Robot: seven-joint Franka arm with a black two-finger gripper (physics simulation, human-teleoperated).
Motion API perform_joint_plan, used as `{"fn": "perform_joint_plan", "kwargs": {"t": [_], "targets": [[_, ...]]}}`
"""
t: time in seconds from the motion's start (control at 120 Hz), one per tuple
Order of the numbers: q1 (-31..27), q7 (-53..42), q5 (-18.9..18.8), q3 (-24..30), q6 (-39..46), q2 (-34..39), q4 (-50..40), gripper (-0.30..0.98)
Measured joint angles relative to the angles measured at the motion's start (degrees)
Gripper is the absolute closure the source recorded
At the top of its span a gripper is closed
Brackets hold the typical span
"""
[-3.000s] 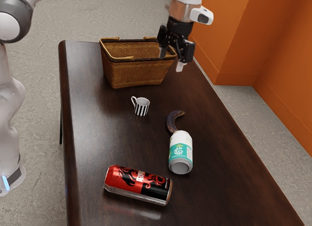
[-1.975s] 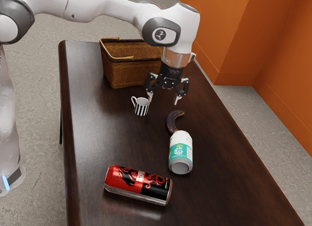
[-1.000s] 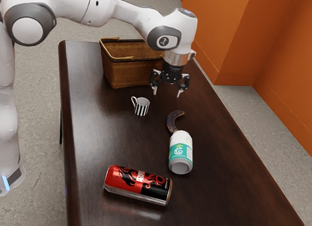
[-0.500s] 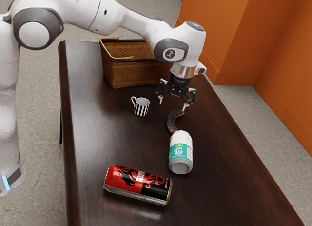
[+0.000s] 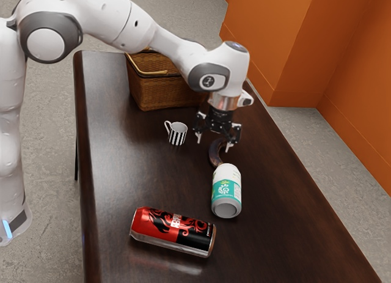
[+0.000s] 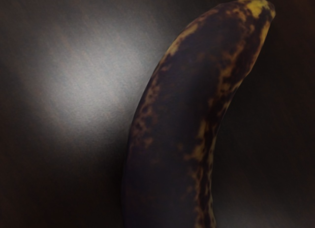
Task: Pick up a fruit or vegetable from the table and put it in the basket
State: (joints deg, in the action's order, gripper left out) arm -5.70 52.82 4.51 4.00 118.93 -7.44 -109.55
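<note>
Over the banana (image 6: pixel 182 105), spread fingers (image 5: pixel 228 147) are hovering, probably needing centering across its curve and lowering clear of the white can (image 5: pixel 226 188).

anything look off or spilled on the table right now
The banana looks odd: its skin is mostly blackened, with some yellow showing, so it's probably overripe. The red-and-black can and the white-and-green container lie on their sides rather than upright. I see no spill.
</note>
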Motion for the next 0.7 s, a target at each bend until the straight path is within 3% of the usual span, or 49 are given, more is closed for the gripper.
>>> {"fn": "perform_joint_plan", "kwargs": {"t": [0.583, 0.7], "targets": [[-0.12, -2.5, 1.84, -0.03, 2.79, -2.21, -0.25, 0.0], [-0.03, -2.5, 2.41, -0.04, 2.9, -2.24, -0.25, 0.2]]}}
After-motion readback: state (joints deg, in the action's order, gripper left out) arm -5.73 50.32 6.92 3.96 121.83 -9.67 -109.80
